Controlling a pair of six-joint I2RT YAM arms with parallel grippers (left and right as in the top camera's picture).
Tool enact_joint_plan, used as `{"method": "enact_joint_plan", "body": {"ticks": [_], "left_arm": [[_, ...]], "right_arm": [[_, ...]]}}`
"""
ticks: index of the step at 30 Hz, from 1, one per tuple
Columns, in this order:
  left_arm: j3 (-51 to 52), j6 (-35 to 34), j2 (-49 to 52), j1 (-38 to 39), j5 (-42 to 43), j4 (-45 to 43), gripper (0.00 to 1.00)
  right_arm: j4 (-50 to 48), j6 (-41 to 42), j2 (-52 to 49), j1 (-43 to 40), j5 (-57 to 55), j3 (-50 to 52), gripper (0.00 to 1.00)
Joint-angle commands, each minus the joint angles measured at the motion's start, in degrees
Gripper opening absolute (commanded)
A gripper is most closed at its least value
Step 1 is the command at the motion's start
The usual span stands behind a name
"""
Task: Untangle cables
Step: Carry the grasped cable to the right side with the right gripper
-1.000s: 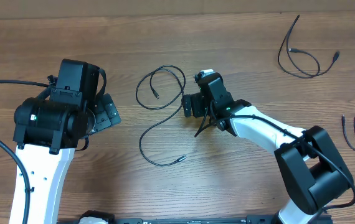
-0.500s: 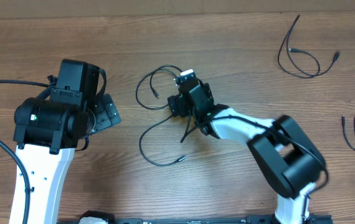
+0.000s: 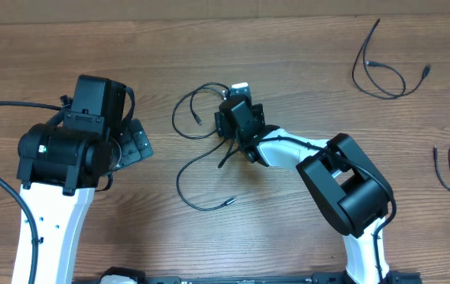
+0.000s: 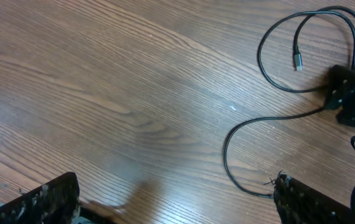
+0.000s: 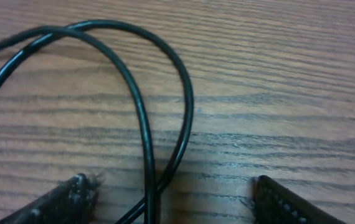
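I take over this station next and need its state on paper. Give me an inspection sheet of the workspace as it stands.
Surface: brown wood-grain table, bare apart from cords.
Job's things: three thin black cords lie apart: a looped central cord, a looped far-right cord, and a right-edge cord partly out of frame.
Clutter: nothing seen.
Grippers: left gripper open over bare wood, holding nothing; right gripper open, straddling two strands of the central cord.
Cables: thick black arm cable trails off the left edge.
Surroundings: pale strip beyond the far table edge; nothing else seen.
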State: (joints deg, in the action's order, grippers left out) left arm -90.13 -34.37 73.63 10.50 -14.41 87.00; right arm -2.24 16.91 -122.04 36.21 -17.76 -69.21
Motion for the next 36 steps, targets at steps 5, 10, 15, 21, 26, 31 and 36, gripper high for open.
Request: {"method": "enact_joint_plan", "body": {"ticks": [5,10,15,21,26,31,36], "left_arm": [[0.07,-0.37,-0.24,0.28,-1.03,-0.09,1.00],[0.07,-0.37,-0.24,0.28,-1.03,-0.07,0.99],[0.07,-0.37,-0.24,0.28,-1.03,-0.07,1.00],[0.07,-0.35,-0.24,0.28,-1.03,-0.09,0.99],[0.07,-0.35,-0.24,0.28,-1.03,-0.09,1.00],[0.07,-0.35,-0.24,0.28,-1.03,-0.09,1.00],[0.07,-0.37,-0.24,0.28,-1.03,-0.09,1.00]], "right_arm": [[5.09,10.12,-1.55,-1.09,4.42,-0.50,0.39],[9.03,10.16,-1.53,-1.20,6.14,-0.52,0.04],[13.62,10.36,1.05,-1.75,7.23,-0.63,0.04],[24.28,10.29,10.97,-6.14,7.37,-0.63,0.04],[36.00,9.64,18.32,-10.95,7.32,-0.63,0.04],[45.64,9.64,22.34,-18.14,6.16,-0.61,0.04],[55.65,10.19,23.67,-29.00,0.59,-0.61,0.04]]}}
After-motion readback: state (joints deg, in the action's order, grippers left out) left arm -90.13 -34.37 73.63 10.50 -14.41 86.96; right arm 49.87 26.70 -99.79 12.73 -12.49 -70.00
